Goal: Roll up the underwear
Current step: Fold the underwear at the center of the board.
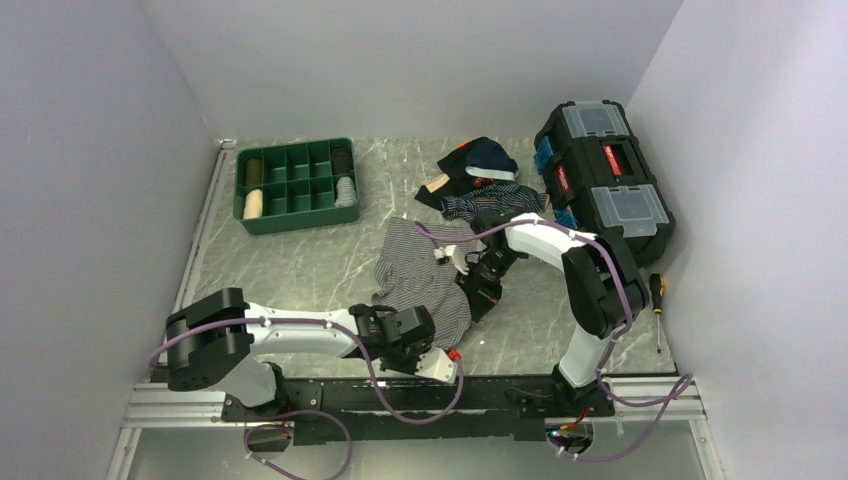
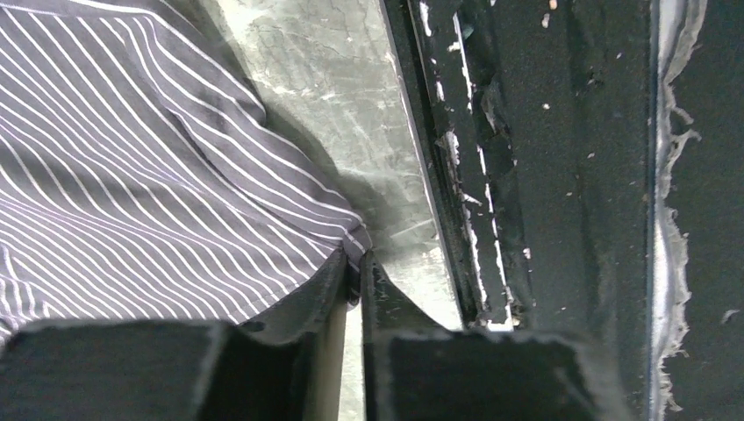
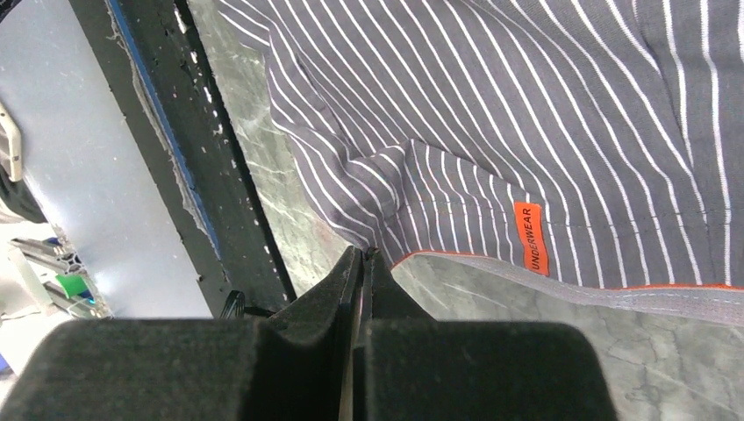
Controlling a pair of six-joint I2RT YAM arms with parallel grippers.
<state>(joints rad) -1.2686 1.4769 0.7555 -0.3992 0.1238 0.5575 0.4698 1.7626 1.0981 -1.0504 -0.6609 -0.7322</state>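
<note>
Your top camera sits high behind the arm bases, looking down over the whole bench (image 1: 300, 260), bases at 6 o'clock. Your left wrist camera rides very close behind the left end effector (image 2: 358, 267), with striped underwear (image 2: 132, 175) at 10 o'clock. Your right wrist camera, equally close behind the right end effector (image 3: 361, 259), shows that cloth at 1 o'clock. All three views share it.

Orange tag (image 3: 530, 238) with "UNDERWEAR" near the hem of the striped underwear (image 3: 526, 105)

The striped underwear (image 1: 415, 270) lies spread on the tabletop (image 1: 300, 265), the left hand (image 1: 435, 338) at its near edge, the right hand (image 1: 476, 298) at its right side.
</note>
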